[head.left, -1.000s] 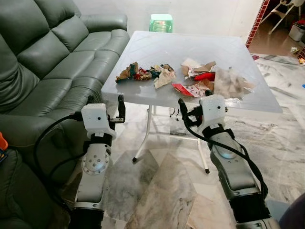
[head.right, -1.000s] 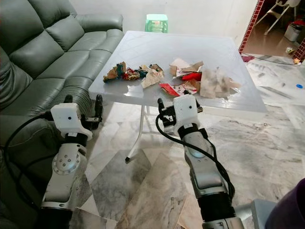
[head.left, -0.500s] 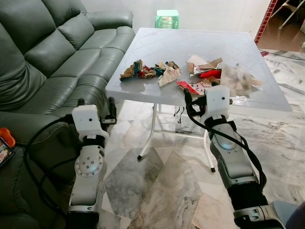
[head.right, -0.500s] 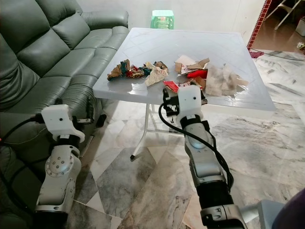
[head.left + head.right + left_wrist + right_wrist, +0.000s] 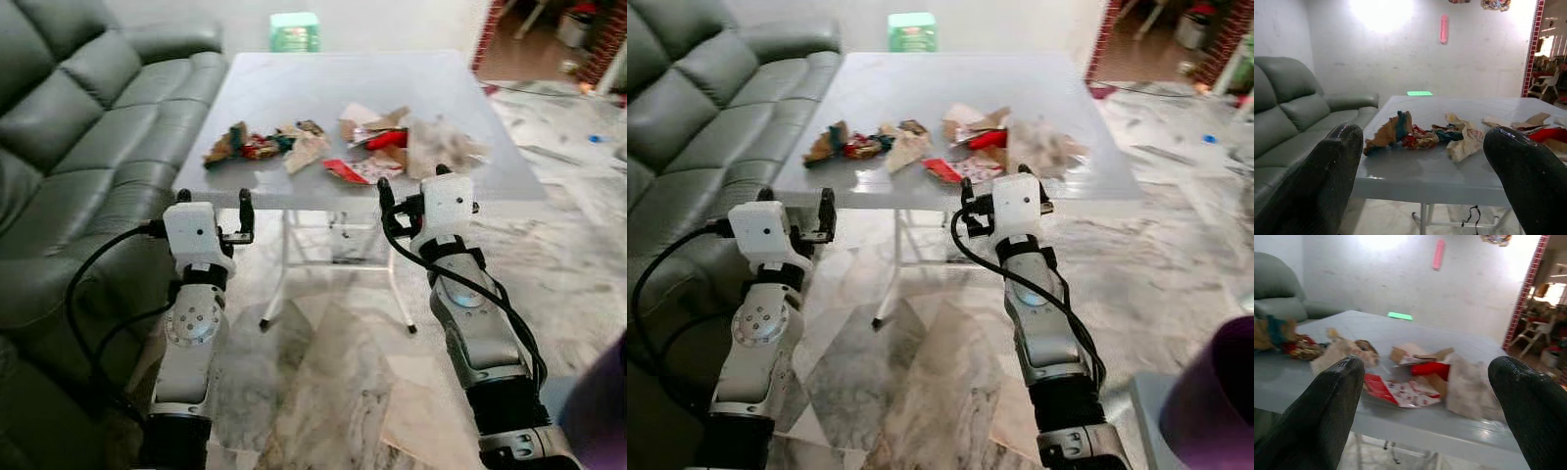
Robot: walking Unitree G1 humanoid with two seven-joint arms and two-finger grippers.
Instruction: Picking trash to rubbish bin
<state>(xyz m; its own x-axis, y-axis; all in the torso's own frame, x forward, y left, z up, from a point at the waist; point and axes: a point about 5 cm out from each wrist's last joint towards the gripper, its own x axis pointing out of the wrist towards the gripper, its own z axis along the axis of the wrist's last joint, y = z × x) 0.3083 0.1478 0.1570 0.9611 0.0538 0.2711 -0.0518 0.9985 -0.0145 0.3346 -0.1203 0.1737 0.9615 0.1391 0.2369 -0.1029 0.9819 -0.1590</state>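
Trash lies on a white folding table (image 5: pixel 294 93). On the left is a pile of crumpled colourful wrappers (image 5: pixel 263 145). On the right are cardboard scraps, a red wrapper (image 5: pixel 384 140) and crinkled clear plastic (image 5: pixel 441 149). My left gripper (image 5: pixel 214 204) is open, above and in front of the table's near edge, facing the wrapper pile (image 5: pixel 1415 134). My right gripper (image 5: pixel 411 186) is open at the near edge, facing the red wrapper (image 5: pixel 1431 368) and a flat red-and-white packet (image 5: pixel 1400 390). Neither gripper holds anything. A purple rounded object (image 5: pixel 1213 392), perhaps the bin, sits low on my right.
A dark green leather sofa (image 5: pixel 69 137) runs along the left, close to my left arm. The table's thin white legs (image 5: pixel 272 289) stand on the marble floor (image 5: pixel 333 372) ahead. A green stool (image 5: pixel 294 29) is behind the table. A doorway opens at the far right.
The camera has shifted, and the table now sits more central. My left gripper has moved a little. Both grippers stay open and the trash has not moved.
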